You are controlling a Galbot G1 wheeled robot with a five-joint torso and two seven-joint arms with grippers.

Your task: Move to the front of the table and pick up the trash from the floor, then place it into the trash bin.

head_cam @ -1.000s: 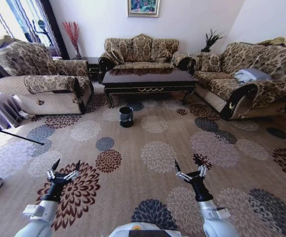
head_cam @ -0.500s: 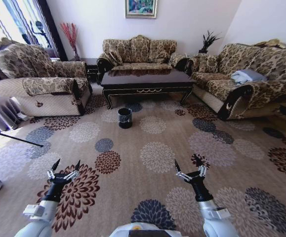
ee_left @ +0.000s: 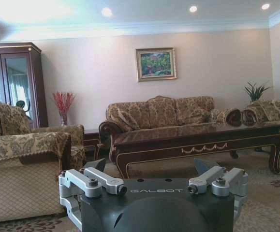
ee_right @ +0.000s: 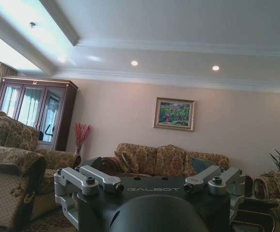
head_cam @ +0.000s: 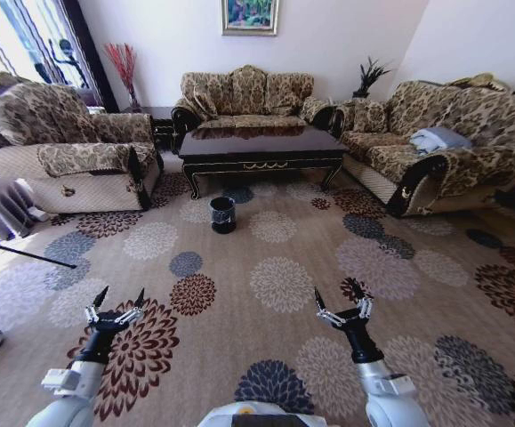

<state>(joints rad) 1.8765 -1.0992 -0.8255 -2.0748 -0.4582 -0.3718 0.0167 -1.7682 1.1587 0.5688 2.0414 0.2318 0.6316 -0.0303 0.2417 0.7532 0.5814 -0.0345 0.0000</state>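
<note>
The long, shiny black coffee table with gold trim (head_cam: 264, 147) stands far across the room, between the sofas. The small round black trash bin (head_cam: 222, 213) sits on the tan carpet floor with big round flowers (head_cam: 279, 283), just in front of the table, so it is handy for dropping trash in. I cannot make out any trash on the floor from here. The left gripper (head_cam: 114, 307) and right gripper (head_cam: 341, 307) hang low in front of the robot, well apart. Both have their fingers spread wide and hold nothing, ready to grab.
</note>
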